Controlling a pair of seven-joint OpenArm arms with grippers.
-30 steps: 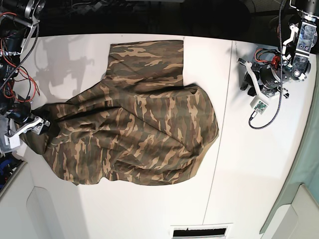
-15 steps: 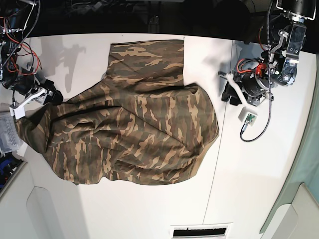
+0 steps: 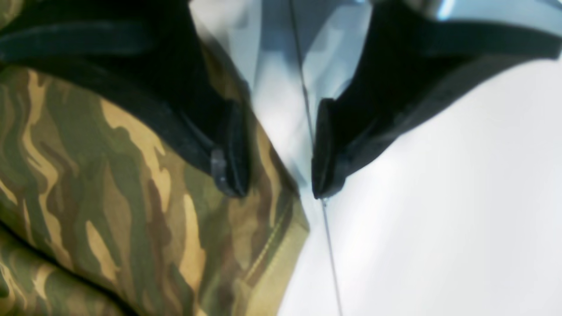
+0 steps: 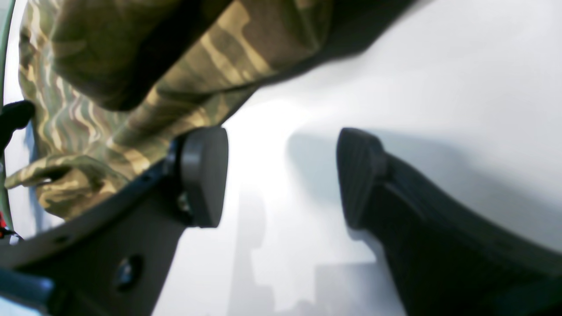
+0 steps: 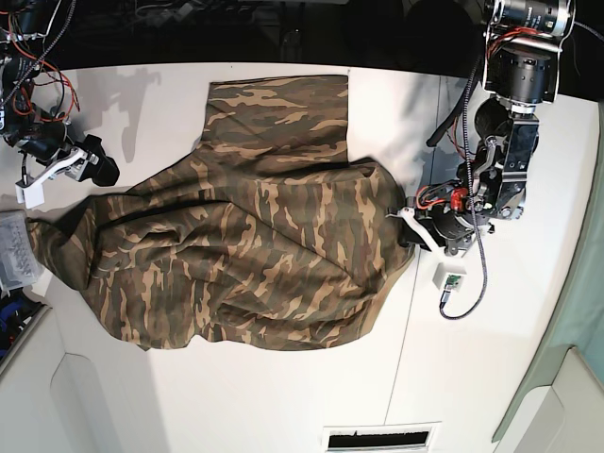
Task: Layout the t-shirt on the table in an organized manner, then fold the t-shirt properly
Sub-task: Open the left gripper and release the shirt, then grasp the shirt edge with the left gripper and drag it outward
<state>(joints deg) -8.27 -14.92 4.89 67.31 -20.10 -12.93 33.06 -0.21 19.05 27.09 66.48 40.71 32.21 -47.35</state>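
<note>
The camouflage t-shirt [image 5: 255, 245] lies rumpled across the white table [image 5: 236, 396], with one flat part reaching toward the far edge. My left gripper [image 5: 412, 229] is at the shirt's right edge. In the left wrist view it [image 3: 277, 192] is open: one finger [image 3: 228, 153] is over the t-shirt [image 3: 109, 197] hem, the other over bare table [image 3: 439, 197]. My right gripper [image 5: 92, 168] hovers open just beyond the shirt's far-left part. In its wrist view it [image 4: 281, 175] holds nothing, and the t-shirt [image 4: 145, 66] lies beyond its fingers.
A thin dark seam [image 5: 415, 274] crosses the table just right of the shirt. A small white module [image 5: 448, 280] with a cable is fixed to the left gripper. A vent slot [image 5: 382, 439] sits at the near edge. A pale object [image 5: 14, 250] lies at the left border.
The left arm came down from the back right to the shirt's right edge, and its jaws widened. The right gripper moved off the shirt's left corner toward the far side.
</note>
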